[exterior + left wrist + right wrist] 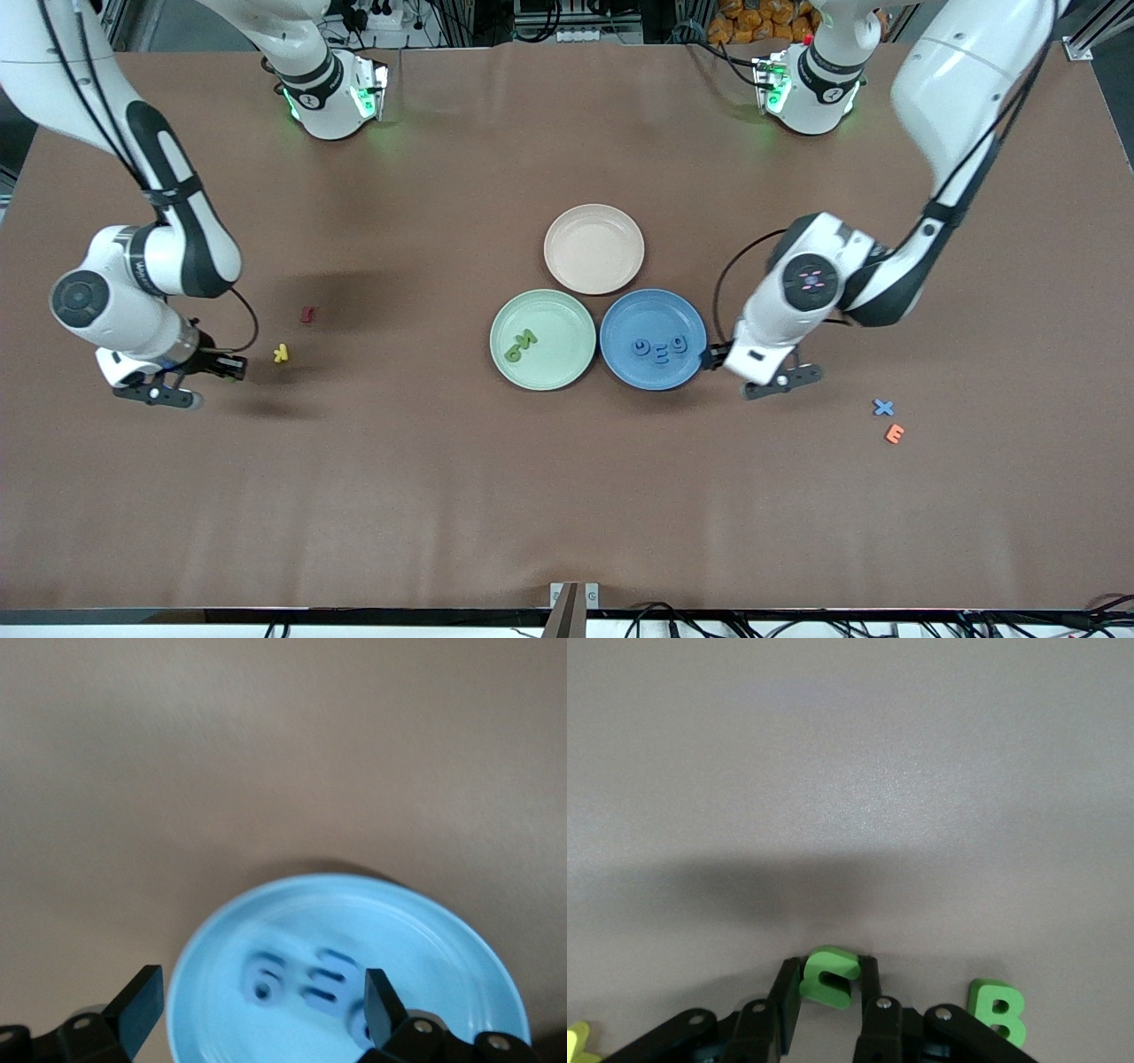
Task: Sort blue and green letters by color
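Above the blue plate (461,943), left gripper (257,1005) gapes — right gripper (828,997) pinches green letter (830,976).

The brown table (399,496) carries three plates (594,249) mid-table, a blue X (883,408) and orange E (895,433) toward the left arm's edge, and a yellow K (281,354) and red letter (307,314) toward the right arm's edge.
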